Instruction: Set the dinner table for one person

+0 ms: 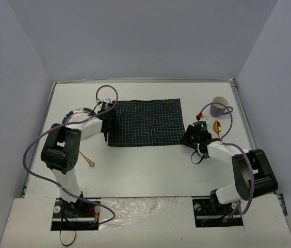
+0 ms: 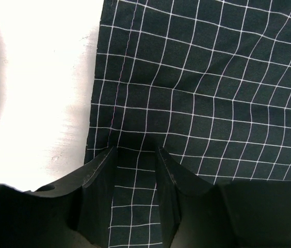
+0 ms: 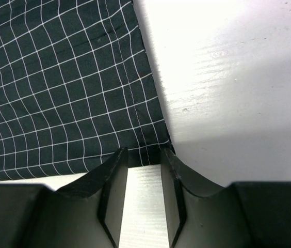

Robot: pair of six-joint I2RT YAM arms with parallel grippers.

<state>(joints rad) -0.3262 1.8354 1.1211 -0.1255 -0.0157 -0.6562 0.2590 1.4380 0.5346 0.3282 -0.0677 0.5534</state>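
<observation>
squaring the checked cloth point(image 1: 145, 122) on the dinner table point(image 1: 150, 170), which spans the top view beneath everything, likely needs both near corners drawn evenly. mug point(image 1: 219, 107), far right: contents not discernible. plate point(image 1: 77, 110), far left: visible part bare. left wrist: left gripper point(image 2: 135, 149) narrow astride cloth, hold unconfirmed. right wrist: right gripper point(image 3: 143, 150) narrow at the near right corner, hold unconfirmed.

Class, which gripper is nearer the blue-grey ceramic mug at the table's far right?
Right. The right gripper is at the near right corner of the dark checked cloth, a short way left of the blue-grey mug; the left gripper is at the cloth's left edge, across the whole cloth.
</observation>
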